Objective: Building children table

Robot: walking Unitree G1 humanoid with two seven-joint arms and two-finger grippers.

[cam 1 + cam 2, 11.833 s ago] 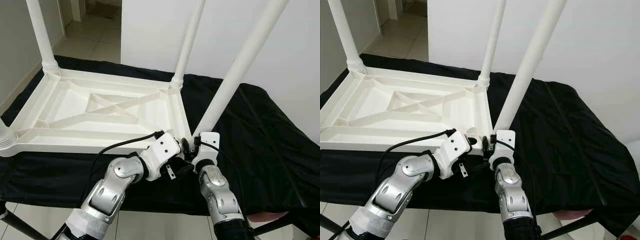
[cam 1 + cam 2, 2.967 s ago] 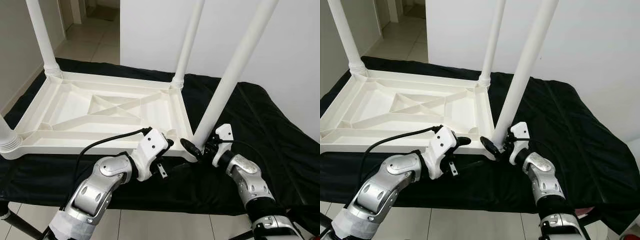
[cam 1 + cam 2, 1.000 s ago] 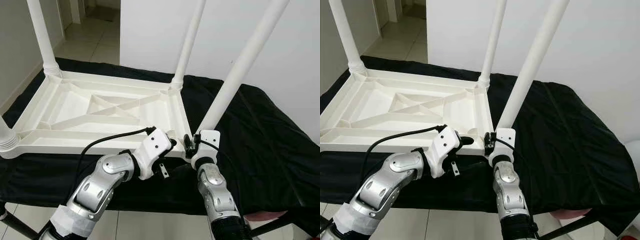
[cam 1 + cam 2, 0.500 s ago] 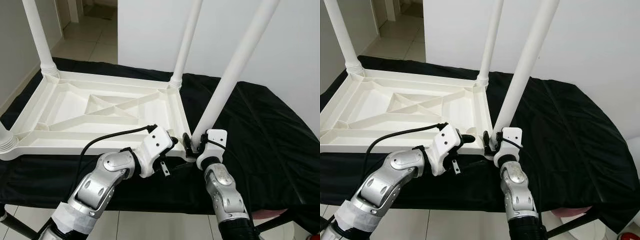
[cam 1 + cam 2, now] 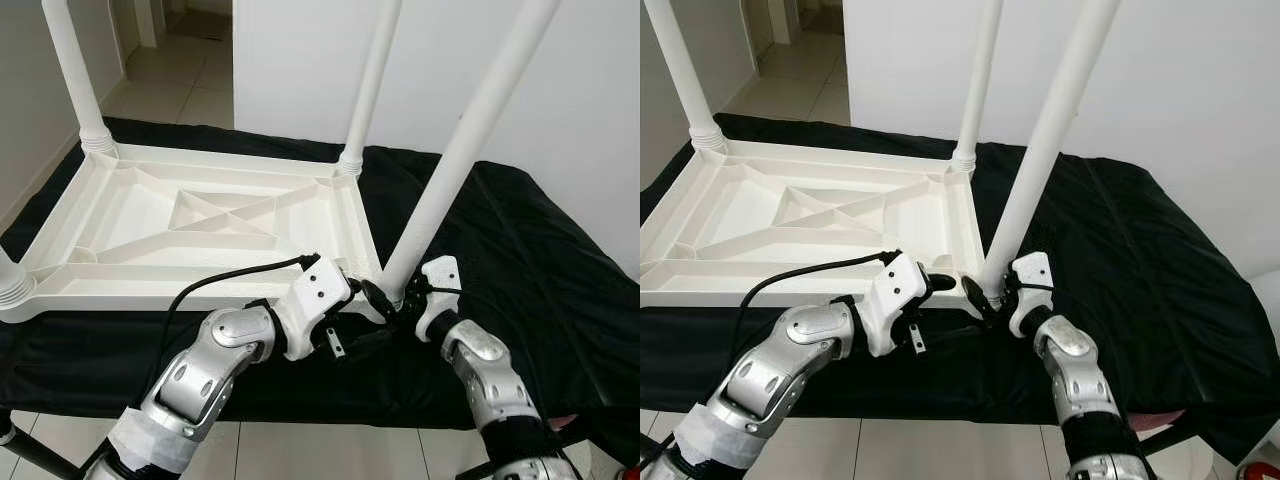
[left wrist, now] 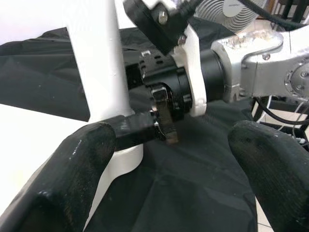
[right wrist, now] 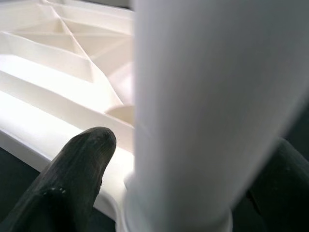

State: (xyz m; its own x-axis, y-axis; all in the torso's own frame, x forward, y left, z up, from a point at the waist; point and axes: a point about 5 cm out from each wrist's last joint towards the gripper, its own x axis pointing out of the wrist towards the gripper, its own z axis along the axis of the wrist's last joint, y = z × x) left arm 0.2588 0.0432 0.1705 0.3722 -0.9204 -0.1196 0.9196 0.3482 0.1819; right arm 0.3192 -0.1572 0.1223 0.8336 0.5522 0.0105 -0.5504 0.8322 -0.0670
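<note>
Table leg (image 5: 455, 165) base sits between right end effector (image 5: 392, 298) fingers; left end effector (image 6: 164, 159) open, empty.

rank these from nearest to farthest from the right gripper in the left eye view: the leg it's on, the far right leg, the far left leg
From the right gripper:
1. Near right leg: the fingers sit around its base at the tabletop's near right corner.
2. Far right leg: standing at the far right corner, straight beyond.
3. Far left leg: at the far left corner, diagonally across the upturned tabletop.

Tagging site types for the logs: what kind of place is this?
Likely a home, not a lab: pale tiled floor running into a hallway, plain white walls, and a black-draped work surface holding the upturned white table.
</note>
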